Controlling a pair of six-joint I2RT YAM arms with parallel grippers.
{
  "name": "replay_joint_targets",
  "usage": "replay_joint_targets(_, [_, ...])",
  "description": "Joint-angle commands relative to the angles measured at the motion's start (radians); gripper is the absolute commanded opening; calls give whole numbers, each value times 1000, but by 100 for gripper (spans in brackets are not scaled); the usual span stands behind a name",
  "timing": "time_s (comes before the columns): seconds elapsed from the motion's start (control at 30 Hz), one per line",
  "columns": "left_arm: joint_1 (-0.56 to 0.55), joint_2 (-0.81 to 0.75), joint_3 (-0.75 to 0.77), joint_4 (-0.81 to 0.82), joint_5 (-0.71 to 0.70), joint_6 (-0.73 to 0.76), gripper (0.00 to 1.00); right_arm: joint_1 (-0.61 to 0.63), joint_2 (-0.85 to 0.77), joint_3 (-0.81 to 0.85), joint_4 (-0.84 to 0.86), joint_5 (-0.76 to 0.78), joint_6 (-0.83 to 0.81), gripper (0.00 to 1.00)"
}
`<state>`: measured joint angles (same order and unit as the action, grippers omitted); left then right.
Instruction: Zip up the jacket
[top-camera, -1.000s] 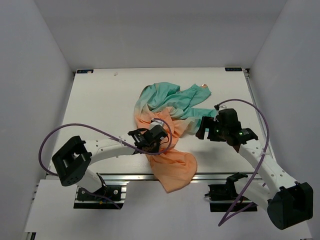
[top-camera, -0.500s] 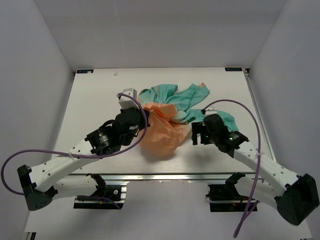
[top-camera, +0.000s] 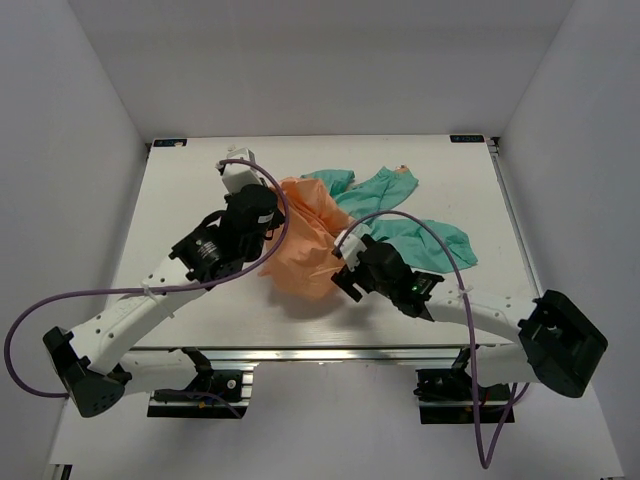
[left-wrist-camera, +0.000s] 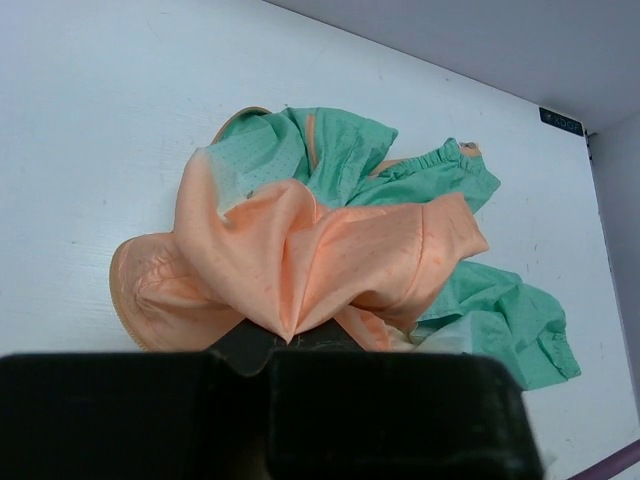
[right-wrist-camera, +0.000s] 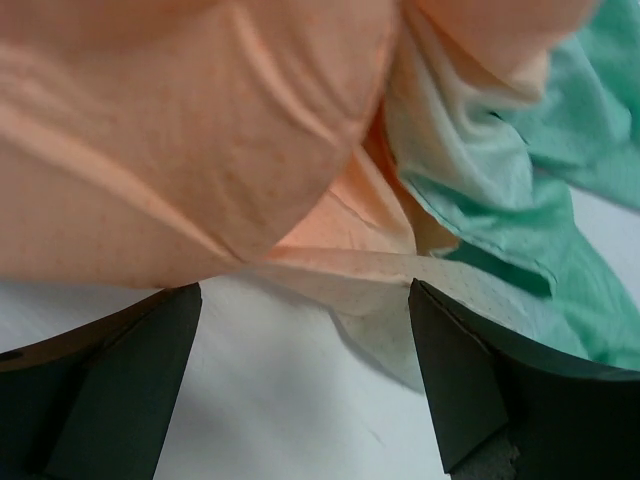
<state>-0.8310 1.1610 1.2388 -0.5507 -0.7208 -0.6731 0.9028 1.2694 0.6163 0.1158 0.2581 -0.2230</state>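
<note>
The jacket (top-camera: 330, 225) lies crumpled mid-table, peach-orange at the near left, teal-green toward the far right. My left gripper (top-camera: 268, 225) is shut on a peach fold of the jacket (left-wrist-camera: 290, 270) and holds that part lifted. My right gripper (top-camera: 342, 278) is open, low over the table at the jacket's near edge; its fingers (right-wrist-camera: 470, 390) straddle bare table just below the peach and pale hem (right-wrist-camera: 330, 270). No zipper shows clearly in any view.
The white table (top-camera: 190, 200) has a metal rail along its near edge (top-camera: 330, 350). Grey walls close in the far side and both sides. Purple cables loop off both arms.
My left arm has carried the peach fabric farther up and left. My right gripper has swung left from the teal side to the jacket's near edge.
</note>
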Motion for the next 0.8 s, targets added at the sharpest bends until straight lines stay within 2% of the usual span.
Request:
replay_joint_targets(0.0, [27, -41, 1, -9, 30, -17, 0, 2, 42, -41, 211, -150, -229, 89])
replay_joint_targets(0.17, [58, -49, -1, -6, 60, -25, 0, 2, 108, 3, 157, -224, -248, 89])
replay_joint_targets(0.33, [63, -49, -1, -5, 81, -22, 0, 4, 157, -4, 341, -246, -268, 89])
replay_joint_targets(0.53, [64, -57, 4, -5, 89, -23, 0, 4, 280, 74, 387, -249, -323, 88])
replay_joint_targets(0.57, [66, -60, 8, -9, 86, -25, 0, 4, 295, 85, 359, -244, -322, 84])
replay_joint_targets(0.63, [67, -61, 14, -14, 74, -26, 0, 4, 324, 105, 323, -223, -308, 75])
replay_joint_targets(0.73, [67, -73, 21, -18, 40, -31, 0, 4, 317, 109, 298, -139, -283, 31])
replay_joint_targets(0.77, [67, -76, 24, -21, 21, -39, 0, 4, 299, 112, 301, -102, -236, 1])
